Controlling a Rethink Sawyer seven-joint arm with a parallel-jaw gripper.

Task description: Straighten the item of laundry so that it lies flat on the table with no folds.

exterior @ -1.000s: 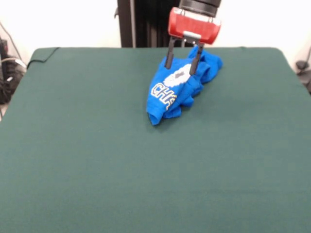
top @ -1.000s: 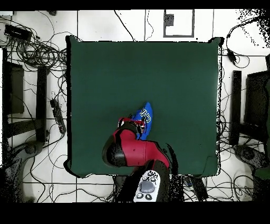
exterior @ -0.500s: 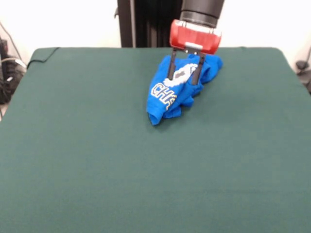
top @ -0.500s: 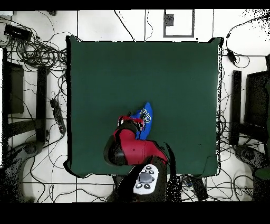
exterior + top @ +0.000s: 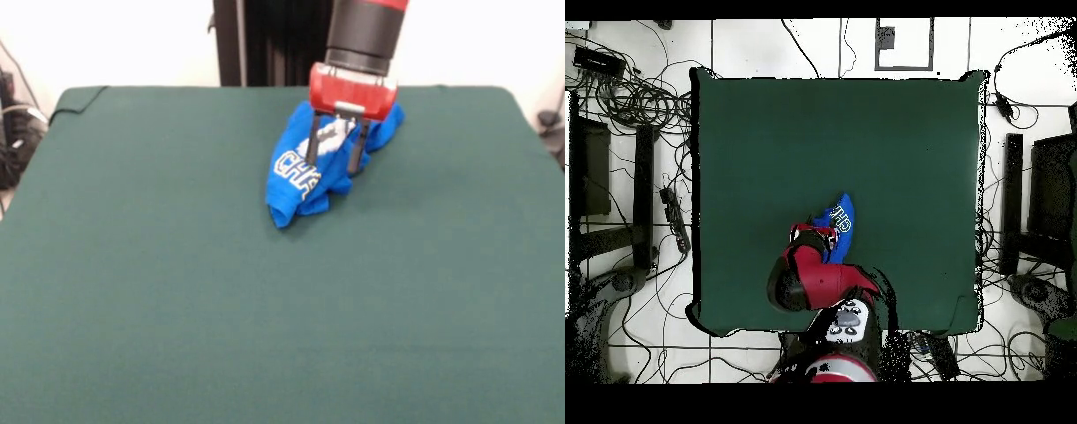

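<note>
Front view: I see the T-shirt (image 5: pixel 309 168) bunched in a crumpled heap on the green surface (image 5: pixel 177 291), toward the far side and a little right of centre. It is bright blue, folded over itself, with white block letters showing on the lower left of the heap and a patch of white-and-grey print higher up. The rest of the cloth-covered surface around it is bare.

The gripper (image 5: pixel 334 168) comes down from above, red housing under a black and red wrist. Its two dark fingers (image 5: pixel 312 147) point down at a slant with a clear gap between them, so the jaws stand apart. The tips sit low against the upper middle of the heap, straddling the printed patch; I cannot tell whether they pinch any cloth or only press into it.

Overhead view: the arm (image 5: pixel 810 285) covers much of the shirt (image 5: pixel 839 217). Only a blue sliver with lettering shows beyond the wrist, in the lower middle of the surface (image 5: pixel 895 140). Cables (image 5: pixel 625 90) litter the floor around it.
</note>
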